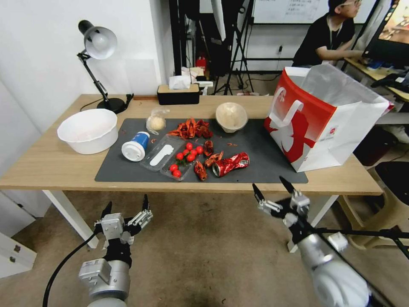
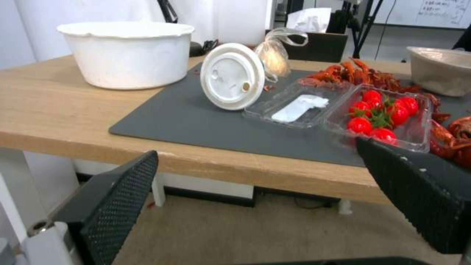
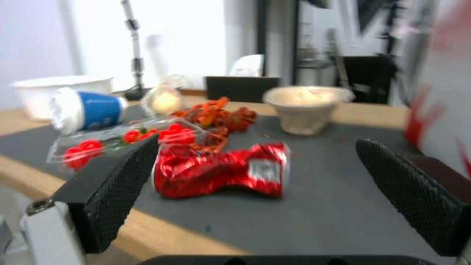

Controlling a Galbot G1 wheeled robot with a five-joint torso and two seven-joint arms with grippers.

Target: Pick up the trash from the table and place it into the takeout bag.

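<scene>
Trash lies on a dark mat (image 1: 264,164): a crushed red can (image 1: 230,163) (image 3: 220,172), a blue-white lidded cup (image 1: 135,146) (image 2: 232,76) on its side, a beige bowl (image 1: 231,116) (image 3: 306,108), a clear bag with a pale bun (image 1: 156,122) and crayfish shells (image 1: 191,128). The red and white takeout bag (image 1: 324,119) stands open at the table's right end. My left gripper (image 1: 125,207) hangs open below the front edge, left of centre. My right gripper (image 1: 272,192) is open just before the edge, facing the can.
A clear tray of cherry tomatoes (image 1: 172,157) (image 2: 388,114) sits mid-mat. A big white bowl (image 1: 88,130), a desk lamp (image 1: 99,47) and a black tissue box (image 1: 178,94) stand at the left and back. A stool (image 1: 394,187) is to the right of the table.
</scene>
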